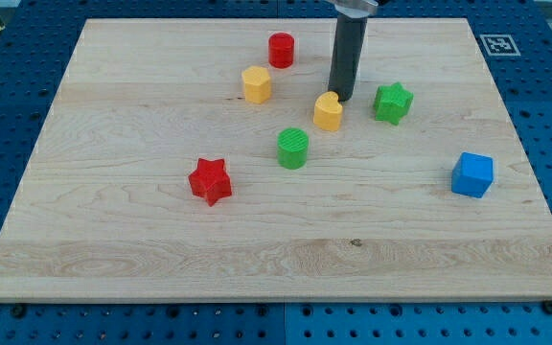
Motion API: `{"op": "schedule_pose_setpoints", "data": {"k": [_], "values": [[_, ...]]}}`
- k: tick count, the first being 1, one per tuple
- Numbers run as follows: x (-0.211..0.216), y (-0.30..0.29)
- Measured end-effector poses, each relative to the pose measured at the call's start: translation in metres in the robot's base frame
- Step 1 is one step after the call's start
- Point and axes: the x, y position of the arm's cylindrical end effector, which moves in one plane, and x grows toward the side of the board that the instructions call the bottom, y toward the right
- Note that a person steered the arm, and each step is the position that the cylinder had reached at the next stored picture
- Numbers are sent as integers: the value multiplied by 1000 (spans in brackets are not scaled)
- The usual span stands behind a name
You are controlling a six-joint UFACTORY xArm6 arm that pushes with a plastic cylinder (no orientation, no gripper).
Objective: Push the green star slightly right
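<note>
The green star (392,103) lies on the wooden board (113,240), right of centre in the upper half. My tip (342,98) rests on the board about a block's width to the star's left, apart from it. A yellow heart-shaped block (328,112) sits right at the tip, just below and to its left, touching or nearly so. The dark rod rises from the tip to the view's top.
A yellow hexagonal block (256,84) and a red cylinder (281,50) lie up and to the left of the tip. A green cylinder (293,149) is below the yellow heart. A red star (210,181) lies lower left. A blue cube (472,175) is at the right.
</note>
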Motion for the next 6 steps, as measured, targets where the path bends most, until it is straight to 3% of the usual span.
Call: {"op": "schedule_pose_setpoints", "data": {"k": [3, 4, 6], "values": [[5, 39], [34, 62], [35, 62]]}}
